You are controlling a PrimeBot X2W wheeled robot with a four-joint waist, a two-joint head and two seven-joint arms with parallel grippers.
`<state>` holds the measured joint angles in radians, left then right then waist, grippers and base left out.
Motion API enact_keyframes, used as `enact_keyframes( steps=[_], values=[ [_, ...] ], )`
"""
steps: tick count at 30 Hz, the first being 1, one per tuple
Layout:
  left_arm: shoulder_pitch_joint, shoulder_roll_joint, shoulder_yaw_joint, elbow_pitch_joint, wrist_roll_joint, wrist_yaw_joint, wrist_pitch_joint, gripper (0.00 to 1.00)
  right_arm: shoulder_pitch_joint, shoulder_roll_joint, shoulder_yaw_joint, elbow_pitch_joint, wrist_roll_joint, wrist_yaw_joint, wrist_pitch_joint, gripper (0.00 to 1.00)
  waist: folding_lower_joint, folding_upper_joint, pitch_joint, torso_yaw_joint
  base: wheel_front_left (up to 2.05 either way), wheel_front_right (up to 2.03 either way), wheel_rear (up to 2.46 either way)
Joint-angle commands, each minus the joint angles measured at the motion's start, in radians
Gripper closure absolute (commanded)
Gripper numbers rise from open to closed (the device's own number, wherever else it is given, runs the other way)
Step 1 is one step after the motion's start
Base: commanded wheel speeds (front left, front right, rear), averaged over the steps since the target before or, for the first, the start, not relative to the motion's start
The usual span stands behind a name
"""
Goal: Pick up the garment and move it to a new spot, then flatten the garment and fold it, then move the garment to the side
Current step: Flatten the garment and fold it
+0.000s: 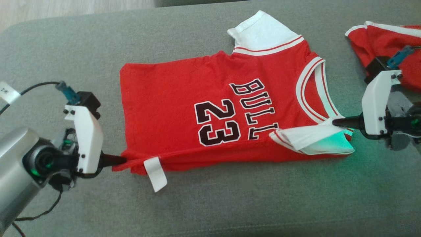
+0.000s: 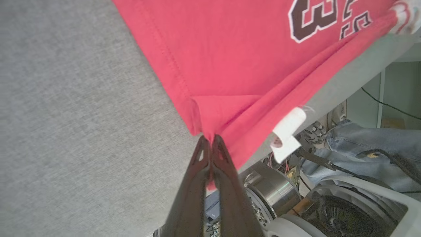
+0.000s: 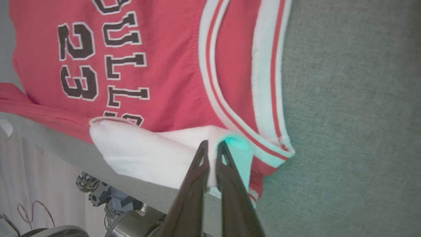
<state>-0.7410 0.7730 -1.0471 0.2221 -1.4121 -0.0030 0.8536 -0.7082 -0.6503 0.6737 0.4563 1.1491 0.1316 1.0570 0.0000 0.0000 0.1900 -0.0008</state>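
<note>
A red jersey (image 1: 184, 108) with white sleeves and black "BULLS 23" lettering lies spread on the grey cushion (image 1: 230, 204). Its near long edge is turned up and held at both ends. My left gripper (image 1: 124, 160) is shut on the hem corner at the left, next to a white label (image 1: 155, 173). The left wrist view shows the dark fingers (image 2: 227, 164) pinched on red cloth (image 2: 230, 65). My right gripper (image 1: 334, 122) is shut on the white sleeve (image 1: 309, 140) at the right; in the right wrist view its fingers (image 3: 197, 171) pinch the white sleeve fold (image 3: 148, 154).
A second red garment with white trim (image 1: 381, 42) lies at the far right edge of the cushion, behind my right wrist. Pale wooden floor (image 1: 65, 10) shows beyond the cushion's far left corner. A person's jeans-clad legs (image 2: 361, 141) appear past the cushion's near edge.
</note>
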Motion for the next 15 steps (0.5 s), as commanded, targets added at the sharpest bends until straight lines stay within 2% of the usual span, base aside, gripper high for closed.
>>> enact_keyframes(
  steps=[1, 15],
  values=[
    [-0.064, 0.033, 0.069, 0.010, -0.007, 0.002, 0.003, 1.00, -0.033, 0.004, -0.041, 0.004, -0.031, -0.001, 0.007, 1.00, 0.0000, 0.0000, 0.007, 0.003, 0.00, 0.00, 0.00],
    [-0.111, -0.031, 0.079, 0.095, -0.008, -0.009, 0.000, 1.00, -0.092, 0.135, -0.212, 0.115, -0.226, -0.001, 0.008, 1.00, 0.0000, 0.0000, 0.046, -0.004, 0.00, 0.00, 0.00]
  ],
)
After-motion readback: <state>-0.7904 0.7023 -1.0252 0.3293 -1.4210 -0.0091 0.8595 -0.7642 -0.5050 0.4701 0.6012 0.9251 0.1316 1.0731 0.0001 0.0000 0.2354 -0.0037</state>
